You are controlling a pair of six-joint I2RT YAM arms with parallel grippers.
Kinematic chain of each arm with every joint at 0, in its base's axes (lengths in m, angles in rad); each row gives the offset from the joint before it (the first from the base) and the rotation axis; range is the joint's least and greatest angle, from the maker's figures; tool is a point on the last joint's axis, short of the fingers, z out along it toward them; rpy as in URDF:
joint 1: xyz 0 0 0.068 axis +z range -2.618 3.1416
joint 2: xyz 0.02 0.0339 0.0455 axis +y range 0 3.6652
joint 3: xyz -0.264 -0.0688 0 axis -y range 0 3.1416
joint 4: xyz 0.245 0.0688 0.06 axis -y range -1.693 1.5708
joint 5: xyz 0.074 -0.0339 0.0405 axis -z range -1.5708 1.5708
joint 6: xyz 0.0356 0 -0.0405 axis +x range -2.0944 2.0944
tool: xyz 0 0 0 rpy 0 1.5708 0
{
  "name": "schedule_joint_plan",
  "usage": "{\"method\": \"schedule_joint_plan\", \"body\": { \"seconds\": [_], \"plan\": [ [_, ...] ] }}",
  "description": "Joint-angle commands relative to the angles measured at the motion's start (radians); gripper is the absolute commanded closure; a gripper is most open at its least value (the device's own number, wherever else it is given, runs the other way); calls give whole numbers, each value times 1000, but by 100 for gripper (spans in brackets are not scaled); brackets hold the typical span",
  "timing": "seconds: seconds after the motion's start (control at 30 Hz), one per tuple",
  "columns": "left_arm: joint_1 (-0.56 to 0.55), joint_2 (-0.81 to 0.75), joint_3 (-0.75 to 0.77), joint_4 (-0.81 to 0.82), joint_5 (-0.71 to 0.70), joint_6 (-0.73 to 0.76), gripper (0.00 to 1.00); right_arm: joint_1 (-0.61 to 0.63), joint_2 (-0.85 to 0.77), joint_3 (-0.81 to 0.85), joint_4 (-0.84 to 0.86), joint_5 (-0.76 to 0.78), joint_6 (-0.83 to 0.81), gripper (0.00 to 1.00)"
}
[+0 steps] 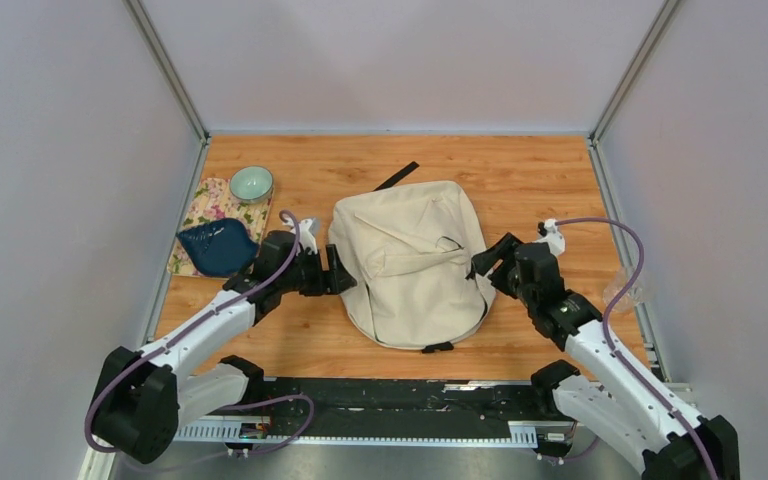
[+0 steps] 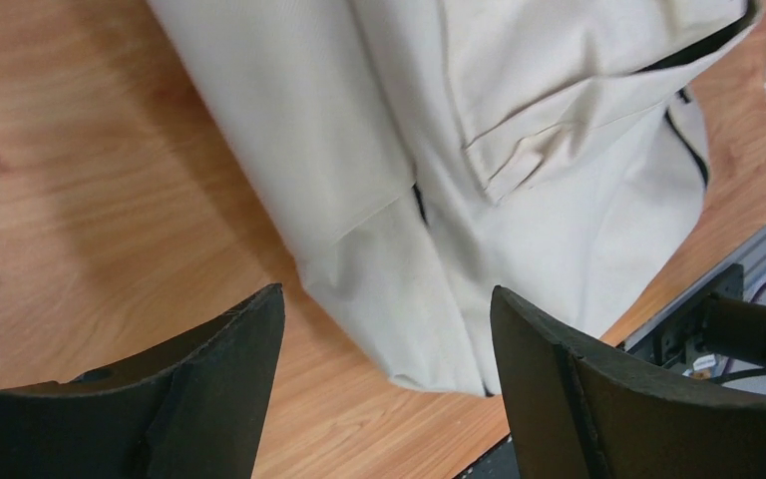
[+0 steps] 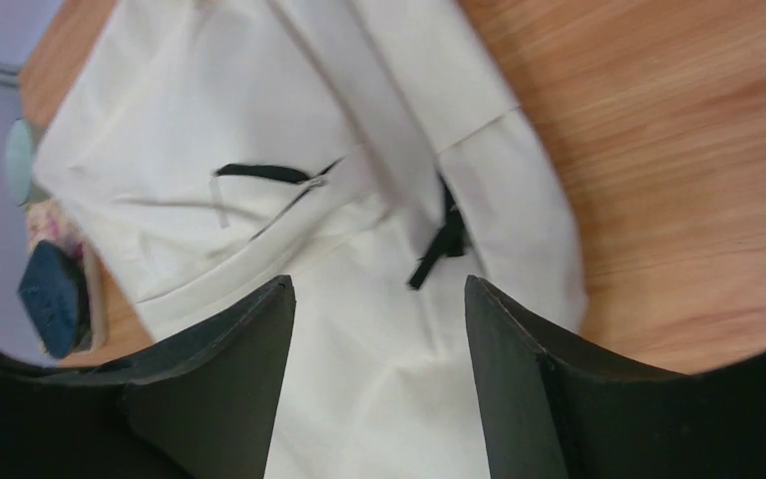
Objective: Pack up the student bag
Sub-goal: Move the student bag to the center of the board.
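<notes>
The student bag, a large cream fabric backpack with black zipper trim and a black strap, lies flat in the middle of the wooden table. My left gripper sits at the bag's left edge, open, with nothing between its fingers. In the left wrist view the bag's corner lies on the wood just ahead of the spread fingers. My right gripper is at the bag's right edge, open. Through the right wrist camera the cream fabric fills the gap between the dark fingers, and a black zipper pull lies just beyond them.
A dark blue pouch rests on a floral mat at the left, with a pale green bowl behind it. A clear plastic item lies by the right wall. Aluminium rails edge the table on both sides.
</notes>
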Motion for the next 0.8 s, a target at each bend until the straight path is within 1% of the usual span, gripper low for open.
{"method": "schedule_joint_plan", "body": {
  "seconds": [0.0, 0.03, 0.13, 0.23, 0.3, 0.37, 0.47, 0.57, 0.67, 0.7, 0.73, 0.77],
  "plan": [
    [-2, -5, -83, 39, 18, -36, 17, -117, 49, -37, -63, -71, -86, 34],
    [-1, -8, -96, 50, 27, -44, 17, -137, 57, -38, -63, -81, -87, 34],
    [-1, -10, -137, 86, 65, -66, 18, -144, 72, -69, -34, -107, -80, 34],
    [-1, -10, -159, 108, 75, -78, 18, -142, 77, -124, 12, -163, -39, 34],
    [-1, -4, -160, 119, 84, -81, 18, -144, 81, -170, 37, -232, -16, 34],
    [-1, 8, -162, 125, 96, -86, 18, -140, 86, -207, 92, -295, 24, 35],
    [-1, 25, -160, 140, 111, -95, 18, -133, 92, -273, 178, -349, 75, 36],
    [-2, 39, -160, 166, 119, -99, 18, -101, 81, -305, 222, -357, 107, 37],
    [-1, 54, -160, 177, 130, -104, 18, -56, 77, -311, 251, -363, 127, 43],
    [-2, 58, -160, 178, 133, -106, 18, -29, 80, -310, 256, -361, 136, 48],
    [-2, 64, -163, 182, 132, -106, 18, -13, 81, -308, 262, -355, 139, 56],
    [-1, 65, -162, 183, 133, -107, 18, 1, 83, -303, 261, -339, 147, 57]
  ]
}}
